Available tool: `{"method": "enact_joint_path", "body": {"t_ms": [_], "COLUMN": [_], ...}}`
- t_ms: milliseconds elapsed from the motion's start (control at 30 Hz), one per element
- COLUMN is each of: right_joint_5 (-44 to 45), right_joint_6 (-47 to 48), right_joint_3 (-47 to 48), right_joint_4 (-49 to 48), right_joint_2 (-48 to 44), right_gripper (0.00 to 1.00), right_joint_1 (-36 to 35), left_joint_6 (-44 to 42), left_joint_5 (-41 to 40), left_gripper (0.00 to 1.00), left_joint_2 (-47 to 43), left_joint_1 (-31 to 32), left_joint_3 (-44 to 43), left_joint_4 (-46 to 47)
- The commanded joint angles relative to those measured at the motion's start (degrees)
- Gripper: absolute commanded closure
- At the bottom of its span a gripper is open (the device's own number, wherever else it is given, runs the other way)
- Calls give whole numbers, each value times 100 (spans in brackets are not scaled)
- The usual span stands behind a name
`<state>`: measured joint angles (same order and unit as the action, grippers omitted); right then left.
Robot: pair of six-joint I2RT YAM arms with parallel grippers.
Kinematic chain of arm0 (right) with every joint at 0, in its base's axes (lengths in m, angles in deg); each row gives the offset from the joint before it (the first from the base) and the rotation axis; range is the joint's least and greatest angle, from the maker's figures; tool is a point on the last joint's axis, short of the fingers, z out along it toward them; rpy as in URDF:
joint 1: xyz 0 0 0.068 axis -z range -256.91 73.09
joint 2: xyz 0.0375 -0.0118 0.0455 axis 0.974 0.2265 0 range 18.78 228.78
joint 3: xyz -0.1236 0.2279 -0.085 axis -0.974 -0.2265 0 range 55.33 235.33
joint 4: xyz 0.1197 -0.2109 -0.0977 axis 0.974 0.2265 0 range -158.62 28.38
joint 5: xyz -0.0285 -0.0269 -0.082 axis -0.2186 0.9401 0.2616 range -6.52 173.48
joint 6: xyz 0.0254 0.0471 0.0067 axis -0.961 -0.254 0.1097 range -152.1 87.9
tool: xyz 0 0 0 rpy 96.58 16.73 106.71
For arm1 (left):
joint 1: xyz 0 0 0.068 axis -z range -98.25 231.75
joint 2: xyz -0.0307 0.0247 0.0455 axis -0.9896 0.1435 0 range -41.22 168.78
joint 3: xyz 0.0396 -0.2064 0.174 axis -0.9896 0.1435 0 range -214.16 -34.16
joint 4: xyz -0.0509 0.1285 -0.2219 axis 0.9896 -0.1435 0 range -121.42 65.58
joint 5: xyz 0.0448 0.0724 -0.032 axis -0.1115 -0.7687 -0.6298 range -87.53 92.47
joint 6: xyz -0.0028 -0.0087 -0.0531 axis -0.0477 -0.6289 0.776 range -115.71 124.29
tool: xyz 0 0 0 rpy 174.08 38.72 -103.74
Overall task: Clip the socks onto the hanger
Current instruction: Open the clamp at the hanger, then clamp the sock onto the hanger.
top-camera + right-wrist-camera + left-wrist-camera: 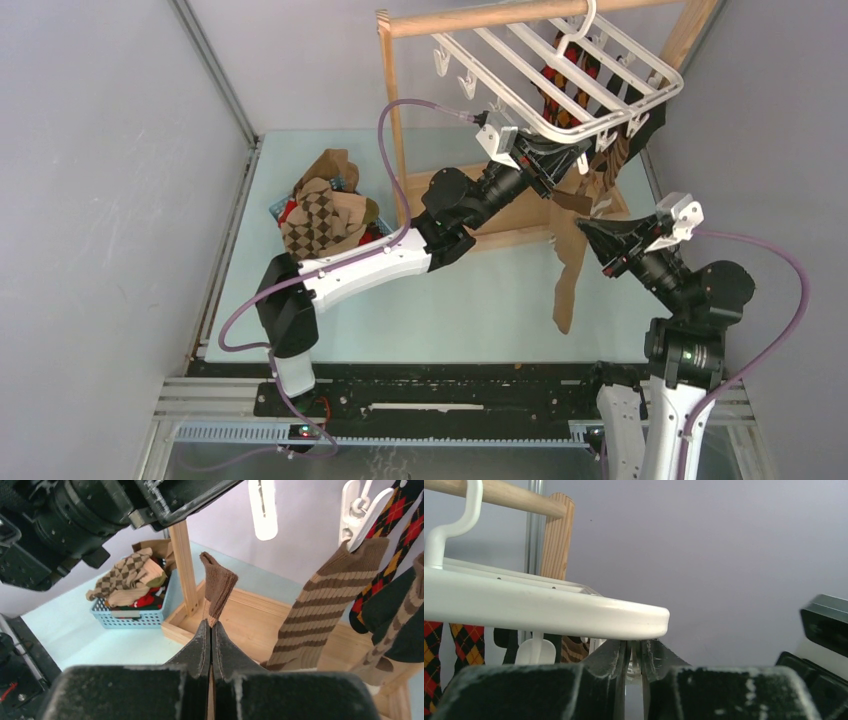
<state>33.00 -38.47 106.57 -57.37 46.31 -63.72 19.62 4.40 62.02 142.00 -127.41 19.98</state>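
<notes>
You're getting partway; clipped socks [320,605] are dangling off the hanger [549,612] at 1 o'clock; right gripper [210,625] is clamping a tan sock [218,587]; left gripper [635,647] is sitting nearly closed, can't tell on what; basket [132,619] at 10 is holding more.

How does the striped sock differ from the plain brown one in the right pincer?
The striped sock has brown and tan bands; the plain brown sock shows no pattern. The striped sock hangs from a white clip; the plain brown sock is only pinched in the right pincer, unclipped. Both are ribbed, cuff uppermost.
</notes>
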Motion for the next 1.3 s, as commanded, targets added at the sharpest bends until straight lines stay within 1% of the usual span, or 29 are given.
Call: {"method": "enact_joint_path", "body": {"t_ms": [0, 67, 233, 500, 733, 867, 1033, 1200, 1267], "right_joint_5": [-932, -1214, -1529, -1838, -2320, -2573, -2653, -2689, -2696], "right_joint_6": [-932, -1180, -1396, -1956, -2176, -2382, -2672, -3166, -3175], "right_joint_3": [-18, -23, -18, -20, -27, -20, -18, -14, 62], "right_joint_4": [-906, -1219, -1692, -2205, -2426, -2818, -3408, -4101, -4117], "right_joint_2": [372, 574, 783, 1174, 1483, 1646, 1797, 1926, 1971], "right_gripper": [100, 100, 100, 100, 100, 100, 100, 100, 100], "right_joint_1": [428, 555, 562, 622, 721, 823, 875, 931, 944], "left_joint_6": [168, 248, 383, 612, 853, 956, 1089, 1223, 1262], "left_joint_5": [220, 281, 440, 702, 929, 1089, 1275, 1447, 1504], "left_gripper": [90, 90, 90, 90, 91, 91, 91, 91, 91], "left_joint_2": [-250, -262, -291, -283, -287, -331, -350, -327, -320], "left_joint_1": [-10, -37, -89, -168, -240, -276, -320, -372, -381], "left_joint_3": [-262, -225, -195, -170, -141, -79, -1, -9, -9], "left_joint_4": [57, 96, 172, 331, 505, 565, 658, 714, 727]}}
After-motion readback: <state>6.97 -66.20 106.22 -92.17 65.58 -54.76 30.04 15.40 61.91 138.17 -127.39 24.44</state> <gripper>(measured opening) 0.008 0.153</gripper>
